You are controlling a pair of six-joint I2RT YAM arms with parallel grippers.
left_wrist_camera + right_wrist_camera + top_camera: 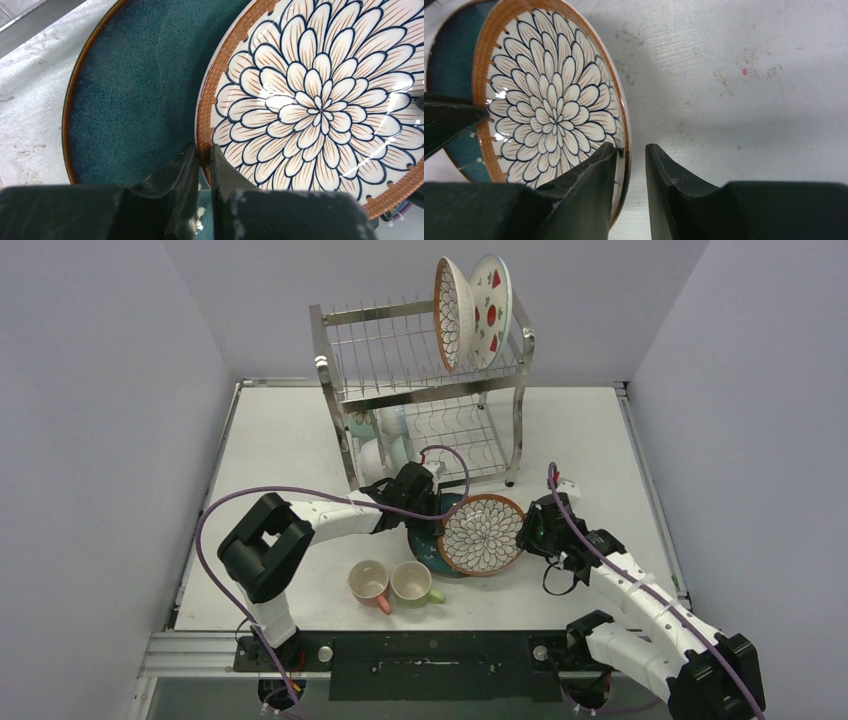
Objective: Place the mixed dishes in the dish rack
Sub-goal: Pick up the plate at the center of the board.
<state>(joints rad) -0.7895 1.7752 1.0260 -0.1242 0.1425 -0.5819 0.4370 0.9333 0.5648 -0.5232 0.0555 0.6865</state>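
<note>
The dish rack point(430, 390) stands at the far middle of the table point(300, 440). A strawberry plate point(490, 310) and a second petal plate point(450, 315) stand upright at the right of its top tier, and bowls point(385, 440) sit at the left of its lower tier.

Your piece is the petal plate point(482, 534) in front of the rack, overlapping a teal plate point(135, 95) beneath it. Treat it as glazed ceramic: stiff, fairly heavy for a rim pinch, slick, and likely to chip if it knocks the steel wire. The brown rim is the only place to take hold.

Your left gripper point(202, 165) is pinched tight on that rim at the plate's left edge. Your right gripper point(630, 155) straddles the opposite rim with its jaws apart. The inner finger looks to be against the plate and the outer one clear of it, though the angle makes that hard to tell. Close it firmly before it takes any weight.

The pink mug point(368, 583) and green mug point(412, 583) sit just beside each other near the arm bases.
</note>
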